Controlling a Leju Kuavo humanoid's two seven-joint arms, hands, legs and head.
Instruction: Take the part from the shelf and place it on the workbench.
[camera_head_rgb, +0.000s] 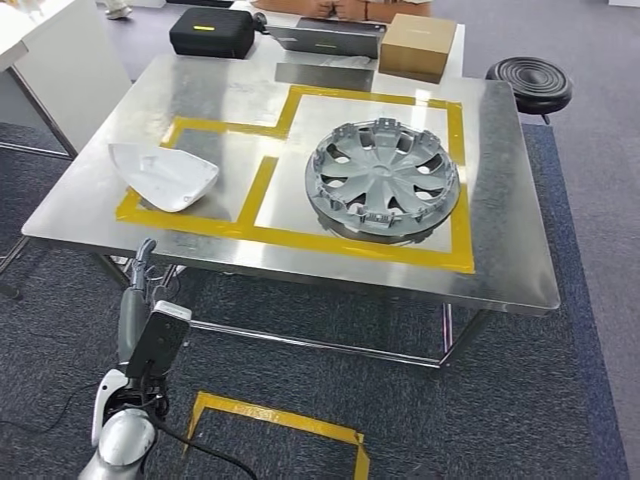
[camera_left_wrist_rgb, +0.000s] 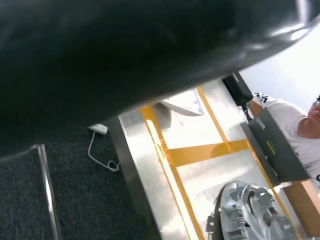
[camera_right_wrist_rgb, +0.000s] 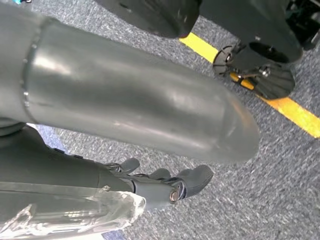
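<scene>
A white curved shell part lies in the left yellow-taped box on the steel workbench. A silver wheel cover lies flat in the right taped box. My left hand is below the workbench's near left edge, its fingers pointing up and holding nothing. From the left wrist, past the dark blurred hand, I see the white part and the wheel cover on the taped tabletop. My right hand hangs over the grey carpet, fingers stretched out and holding nothing.
At the workbench's far edge are a black case, a grey flat device and a cardboard box, with a person behind them. A black stool is at the far right. Yellow tape marks the floor near me.
</scene>
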